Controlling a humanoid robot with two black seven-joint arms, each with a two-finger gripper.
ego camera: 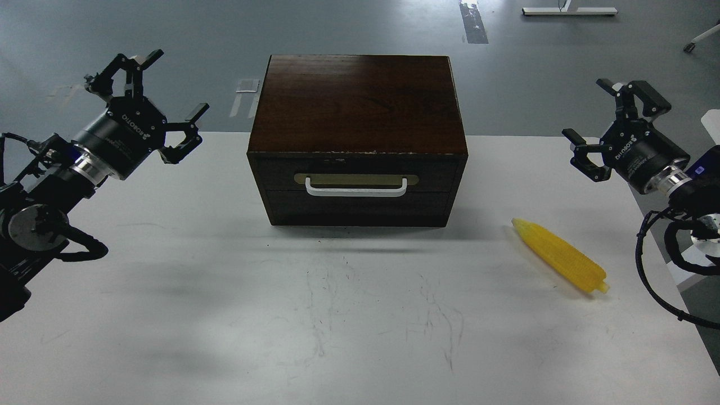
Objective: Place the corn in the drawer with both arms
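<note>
We held both grippers off the table, fingers spread wide and pinching nothing: the left gripper up and to the left of the box, the right gripper up and to the right of it. The corn lay flat on the table below and slightly inward of our right fingers, well apart from them, tip pointing toward the box, stub end toward the table's right side. The drawer was fully closed, its white handle to the right of and below our left fingers, also well apart. Risks as we judged them: the handle stood only a little proud of the drawer front, so a finger might miss the gap or slip off mid-pull; the box appeared unanchored and might slide toward us instead of the drawer opening. The corn was round and tapered, so a pinch near the tip could squirt it loose or roll it toward the right edge. Releasing over a half-open drawer could leave the cob jammed on the chipped top edge.
</note>
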